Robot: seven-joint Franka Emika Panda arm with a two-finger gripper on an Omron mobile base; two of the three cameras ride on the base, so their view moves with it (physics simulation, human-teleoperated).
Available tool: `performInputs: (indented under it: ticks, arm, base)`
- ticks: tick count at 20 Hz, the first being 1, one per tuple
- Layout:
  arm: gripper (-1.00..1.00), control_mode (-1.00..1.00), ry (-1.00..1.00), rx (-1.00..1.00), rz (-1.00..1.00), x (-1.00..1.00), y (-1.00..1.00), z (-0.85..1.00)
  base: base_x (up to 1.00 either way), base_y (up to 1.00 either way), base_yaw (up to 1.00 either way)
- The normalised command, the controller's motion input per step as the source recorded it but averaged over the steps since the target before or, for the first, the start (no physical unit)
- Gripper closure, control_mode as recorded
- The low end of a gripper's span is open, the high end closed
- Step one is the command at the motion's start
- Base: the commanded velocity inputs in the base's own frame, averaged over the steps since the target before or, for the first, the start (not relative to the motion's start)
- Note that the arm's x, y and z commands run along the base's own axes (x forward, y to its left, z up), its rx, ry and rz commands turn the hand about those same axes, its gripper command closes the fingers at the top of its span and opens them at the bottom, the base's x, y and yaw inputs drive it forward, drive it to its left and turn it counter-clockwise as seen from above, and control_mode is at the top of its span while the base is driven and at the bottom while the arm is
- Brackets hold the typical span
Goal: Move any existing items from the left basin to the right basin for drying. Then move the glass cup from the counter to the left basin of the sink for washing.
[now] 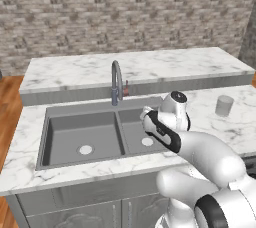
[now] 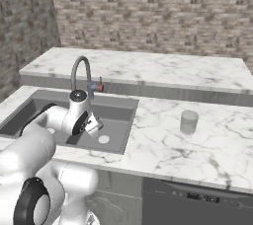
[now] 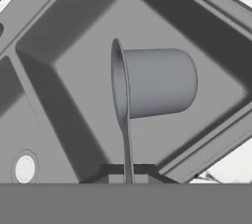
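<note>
Matt grey sink (image 1: 80, 117); polished marble counter (image 2: 197, 140); translucent glass cup (image 2: 189, 122).

A curved faucet (image 1: 116, 79) rises behind the basins; a brick wall (image 1: 125, 7) backs the raised marble ledge (image 1: 135, 67), wood floor (image 1: 7, 97) at left

The arm (image 1: 210, 157) is glossy white, built from rounded, bulbous segments joined by black bands at the joints. A long black strip runs along the forearm link (image 1: 162, 131). The wrist (image 2: 78, 95) ends in a white cylinder capped by a dark disc with a pale centre. At the jaws, two small dark finger tips (image 3: 106, 175) show, their shape too cropped to make out.
</note>
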Motion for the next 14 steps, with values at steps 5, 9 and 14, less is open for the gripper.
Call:
performInputs:
  ticks: [5, 9, 14]
  arm:
    - [1.00, -1.00, 0.00, 0.06, 0.00, 0.11, 0.00, -0.34]
    - [1.00, -1.00, 0.04, 0.02, 0.00, 0.34, 0.00, -0.14]
    - [1.00, -1.00, 0.10, 0.00, 0.00, 0.33, 0.00, -0.20]
  base:
    - [0.00, 0.00, 0.00]
    - [0.00, 0.00, 0.00]
    - [0.00, 0.00, 0.00]
